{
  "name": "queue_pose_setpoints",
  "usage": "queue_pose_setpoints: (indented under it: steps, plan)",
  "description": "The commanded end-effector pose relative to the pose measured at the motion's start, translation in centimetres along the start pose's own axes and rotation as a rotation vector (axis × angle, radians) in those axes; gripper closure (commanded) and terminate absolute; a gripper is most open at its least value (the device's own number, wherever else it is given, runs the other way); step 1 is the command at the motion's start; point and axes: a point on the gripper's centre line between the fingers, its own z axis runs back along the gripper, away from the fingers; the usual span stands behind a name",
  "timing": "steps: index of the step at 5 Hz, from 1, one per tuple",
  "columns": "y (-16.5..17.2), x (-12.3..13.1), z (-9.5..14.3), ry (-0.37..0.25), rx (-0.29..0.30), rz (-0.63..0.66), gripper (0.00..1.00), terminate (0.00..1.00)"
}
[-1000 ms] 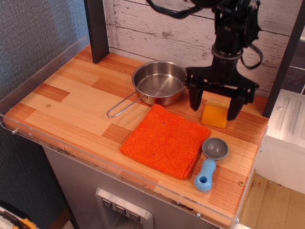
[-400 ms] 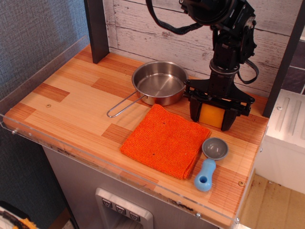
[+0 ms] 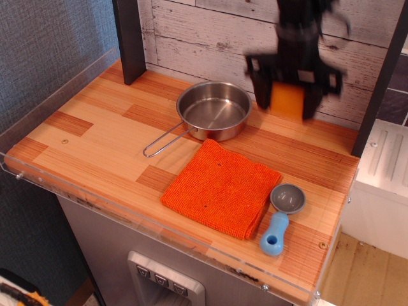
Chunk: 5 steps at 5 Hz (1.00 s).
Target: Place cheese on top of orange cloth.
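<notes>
Lifted clear of the counter (image 3: 115, 121) now, the cheese (image 3: 287, 101) is pinched by its flat sides in the hand (image 3: 288, 102); it is judged light and stiff.

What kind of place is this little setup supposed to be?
Most likely a toy kitchen counter set up for robot practice: a small steel pan on a wooden countertop, an orange cloth, a blue-handled scoop, and a gripper holding toy cheese above it.
</notes>
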Motion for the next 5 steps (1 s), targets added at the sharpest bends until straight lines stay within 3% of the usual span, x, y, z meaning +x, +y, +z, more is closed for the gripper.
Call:
queue_pose_setpoints:
  steps: [1,2,4,5]
  plan:
    - [1.9,-6.2,4.1,0.023,-0.027,-0.063,1.00,0.00]
    - [2.6,-8.5,2.5,0.078,-0.027,-0.077,1.00,0.00]
    - [4.3,-9.3,-0.1,0.132,0.011,-0.079,1.00,0.00]
    - [4.5,-9.6,-0.9,0.167,0.036,-0.079,0.00,0.00]
